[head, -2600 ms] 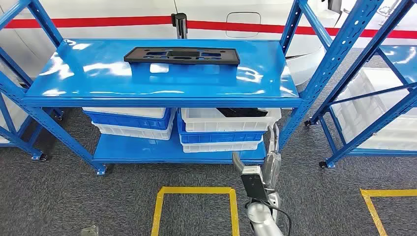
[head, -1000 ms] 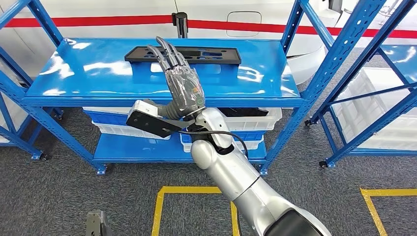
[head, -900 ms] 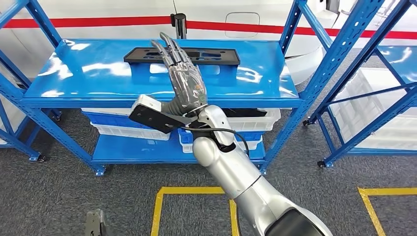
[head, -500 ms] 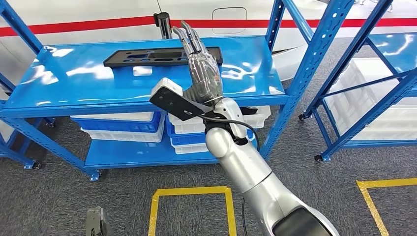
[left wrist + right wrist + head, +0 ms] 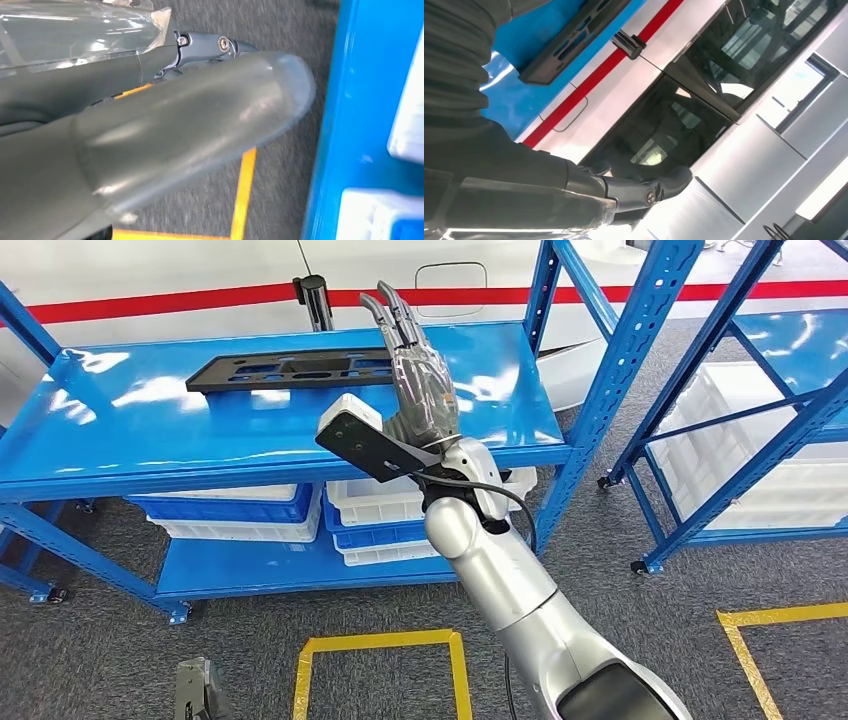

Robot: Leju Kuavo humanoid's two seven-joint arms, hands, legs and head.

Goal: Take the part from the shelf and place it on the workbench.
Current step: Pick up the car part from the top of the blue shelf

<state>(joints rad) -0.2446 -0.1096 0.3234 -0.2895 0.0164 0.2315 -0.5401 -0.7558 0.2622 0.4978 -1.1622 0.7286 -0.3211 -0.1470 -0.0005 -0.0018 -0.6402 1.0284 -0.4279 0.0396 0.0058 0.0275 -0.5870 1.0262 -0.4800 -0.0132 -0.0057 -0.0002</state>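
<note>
One right hand (image 5: 420, 390) now raised beside part (image 5: 300, 369), view shifted left

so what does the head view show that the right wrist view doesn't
Head view alone: the whole blue shelf, with white and blue bins on its lower level, the grey floor with yellow tape, a second rack to the side, and the silver arm rising to the open right hand.

Right wrist view alone: the dark window higher up the white wall.

Both: the flat black part lying untouched on the top shelf, the red stripe on the wall behind it, and the hand itself.
</note>
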